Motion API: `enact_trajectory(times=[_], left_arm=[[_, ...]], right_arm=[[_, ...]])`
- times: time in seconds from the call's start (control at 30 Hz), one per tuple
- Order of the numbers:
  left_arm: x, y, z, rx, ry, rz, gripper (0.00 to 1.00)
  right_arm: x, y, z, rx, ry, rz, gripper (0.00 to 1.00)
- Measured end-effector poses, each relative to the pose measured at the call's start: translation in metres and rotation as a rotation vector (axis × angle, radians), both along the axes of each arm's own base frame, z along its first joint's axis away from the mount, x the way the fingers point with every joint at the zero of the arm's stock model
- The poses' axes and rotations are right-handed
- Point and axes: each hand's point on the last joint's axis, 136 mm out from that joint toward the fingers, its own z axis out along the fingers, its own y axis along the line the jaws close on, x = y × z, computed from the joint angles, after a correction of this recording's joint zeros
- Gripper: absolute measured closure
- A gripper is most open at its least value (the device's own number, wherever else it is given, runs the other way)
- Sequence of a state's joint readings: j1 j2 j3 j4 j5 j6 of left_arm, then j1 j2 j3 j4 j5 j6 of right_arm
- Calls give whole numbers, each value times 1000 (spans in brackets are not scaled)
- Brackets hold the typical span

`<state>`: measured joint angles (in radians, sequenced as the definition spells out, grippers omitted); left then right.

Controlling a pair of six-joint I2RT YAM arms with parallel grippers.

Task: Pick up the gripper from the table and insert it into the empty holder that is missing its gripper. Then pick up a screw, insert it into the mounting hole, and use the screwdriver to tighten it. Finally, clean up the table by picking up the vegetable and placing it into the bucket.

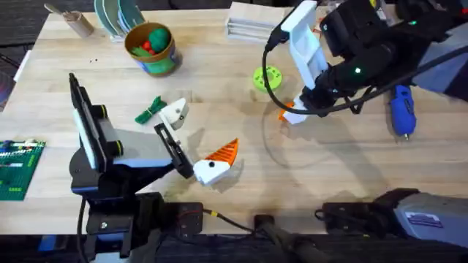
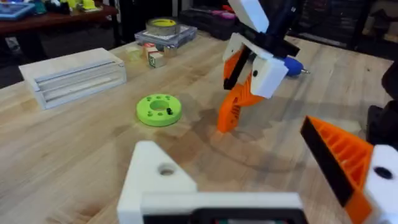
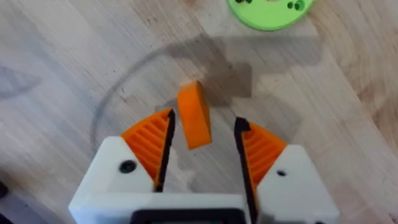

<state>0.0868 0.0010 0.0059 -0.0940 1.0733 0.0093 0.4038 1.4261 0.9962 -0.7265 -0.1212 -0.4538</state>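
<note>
A: How does the right arm stand?
B: It reaches in from the right, wrist bent down; the right gripper (image 3: pixel 202 134) hangs low over the wood, fingers spread apart.

A: And the left arm?
B: Folded near its base; the left gripper (image 1: pixel 196 140) points forward, fingers spread wide, one orange-tipped, one bare white.

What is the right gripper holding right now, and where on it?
Nothing yet. The right gripper is open, its pads either side of the loose orange wedge on the table, with gaps on both sides. The left gripper holds nothing either.
</note>
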Motion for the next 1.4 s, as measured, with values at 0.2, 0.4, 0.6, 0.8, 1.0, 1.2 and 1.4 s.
enact_trajectory(times=[0.2, 0.4, 0.6, 0.8, 1.0, 1.2, 1.4], left_arm=[[0, 0, 0, 0, 0, 0, 8], [0, 0, 0, 0, 0, 0, 8], [0, 0, 0, 0, 0, 0, 8], [0, 0, 0, 0, 0, 0, 8], [0, 0, 0, 0, 0, 0, 8], [0, 0, 0, 0, 0, 0, 8], [0, 0, 0, 0, 0, 0, 8]], right_arm=[[-1, 2, 0, 12, 5, 4, 369], [-2, 2, -4, 6, 22, 5, 389], [-3, 2, -12, -5, 48, 5, 532], [-3, 2, -12, -6, 47, 8, 796], [-3, 2, -12, -7, 49, 8, 980], [-5, 1, 0, -5, 44, 8, 982], [5, 5, 37, 33, -45, 9, 984]])
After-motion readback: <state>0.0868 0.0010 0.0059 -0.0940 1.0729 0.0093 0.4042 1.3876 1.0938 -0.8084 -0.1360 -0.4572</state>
